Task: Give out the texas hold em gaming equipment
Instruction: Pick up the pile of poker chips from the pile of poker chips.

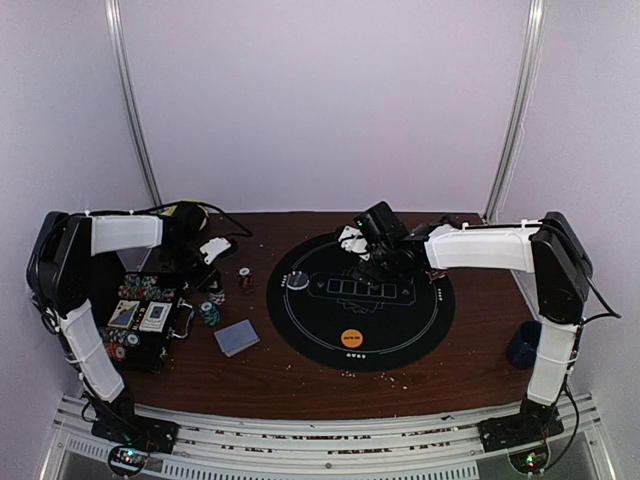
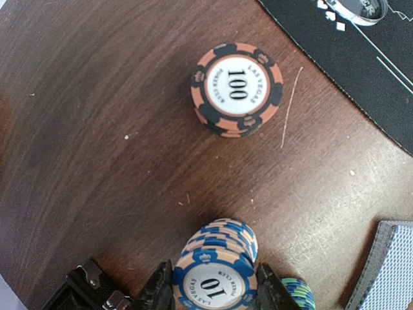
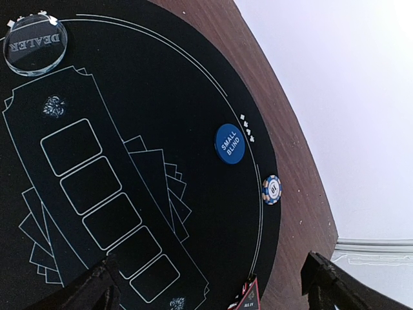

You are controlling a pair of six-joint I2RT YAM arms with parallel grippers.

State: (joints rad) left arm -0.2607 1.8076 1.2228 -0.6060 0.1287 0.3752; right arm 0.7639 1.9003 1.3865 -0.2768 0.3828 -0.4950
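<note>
My left gripper [image 2: 216,287] is shut on a stack of blue-and-cream "10" poker chips [image 2: 218,261] that stands on the wooden table [image 2: 97,129]. Ahead of it is a black-and-orange "100" chip stack [image 2: 237,89]; a teal chip stack [image 2: 298,292] and the blue-backed card deck [image 2: 387,271] lie to its right. In the top view the left gripper [image 1: 210,283] is beside the chip case [image 1: 150,310]. My right gripper [image 3: 213,284] hangs open above the black round mat [image 3: 161,84], nothing between its fingers. On the mat are a blue "small blind" button [image 3: 230,143], one blue chip [image 3: 271,190] and the clear dealer button [image 3: 35,44].
An orange button [image 1: 351,338] sits at the mat's near edge. The open black chip case holds cards and chips at the left. A dark blue mug [image 1: 522,345] stands at the right edge, by the right arm. A small triangular "all in" marker [image 3: 248,298] lies at the mat's rim.
</note>
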